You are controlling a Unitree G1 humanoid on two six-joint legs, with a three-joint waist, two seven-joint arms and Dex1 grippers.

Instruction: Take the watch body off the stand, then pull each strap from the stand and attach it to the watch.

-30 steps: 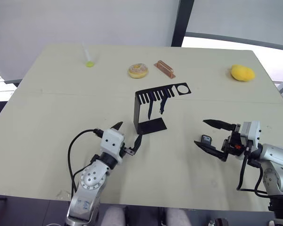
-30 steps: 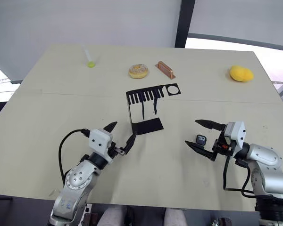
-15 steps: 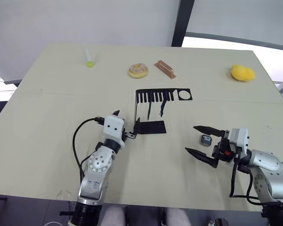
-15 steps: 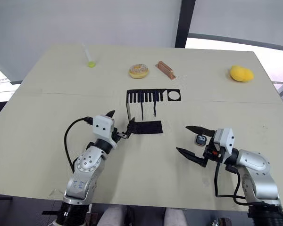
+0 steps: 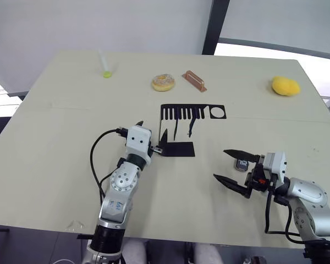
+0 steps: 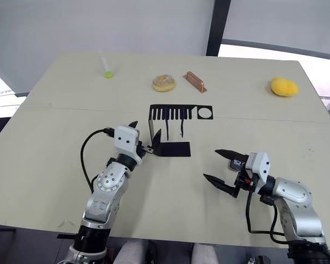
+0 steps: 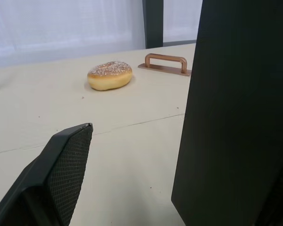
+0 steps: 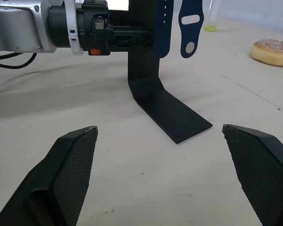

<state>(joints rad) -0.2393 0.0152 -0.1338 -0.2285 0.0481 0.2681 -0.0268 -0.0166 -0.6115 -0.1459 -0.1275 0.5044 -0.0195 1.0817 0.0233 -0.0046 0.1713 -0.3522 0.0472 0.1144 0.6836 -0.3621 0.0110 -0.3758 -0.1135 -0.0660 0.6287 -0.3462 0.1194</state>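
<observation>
The black stand (image 5: 176, 149) rests mid-table, its slotted top plate (image 5: 192, 113) carrying two navy straps (image 5: 190, 127) that hang down; they show too in the right wrist view (image 8: 190, 29). My left gripper (image 5: 153, 130) is open and straddles the stand's upright wall (image 7: 236, 113), one finger (image 7: 61, 174) well clear of it. The watch body (image 5: 242, 164) lies on the table beneath my right gripper's far finger. That gripper is open wide, empty, and faces the stand's base (image 8: 172, 115).
At the far side sit a sprinkled donut (image 5: 163, 82), a copper-coloured bar (image 5: 194, 80), a yellow lump (image 5: 285, 86) at the right and a small yellow-green piece (image 5: 106, 74) at the left. The table's near edge (image 5: 170, 230) is close behind both arms.
My left gripper has moved forward onto the stand's upright wall, and the stand has turned square. The right gripper drew left and nearer; the watch body now lies on the table under its far finger.
</observation>
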